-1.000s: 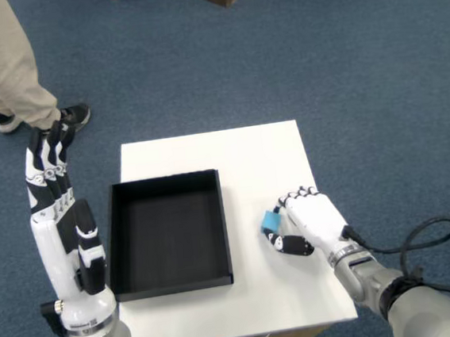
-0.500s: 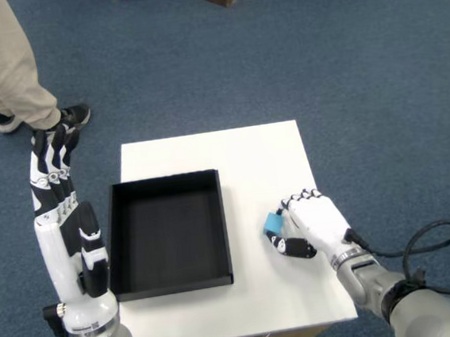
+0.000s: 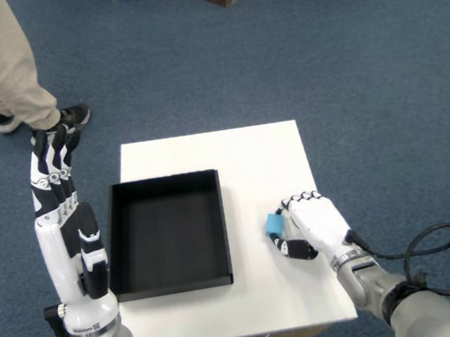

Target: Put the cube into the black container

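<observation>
Cube (image 3: 274, 224) pinched in curled fingers and thumb of right hand (image 3: 312, 225), palm-down on table (image 3: 240, 155), right of black container (image 3: 167, 231).

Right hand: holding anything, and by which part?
The right hand has its fingers curled around the blue cube, gripping it between fingertip and thumb; the cube's left face stays exposed. Whether it is lifted off the table cannot be told.

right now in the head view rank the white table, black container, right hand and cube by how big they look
1. white table
2. black container
3. right hand
4. cube, partly hidden by the fingers
</observation>
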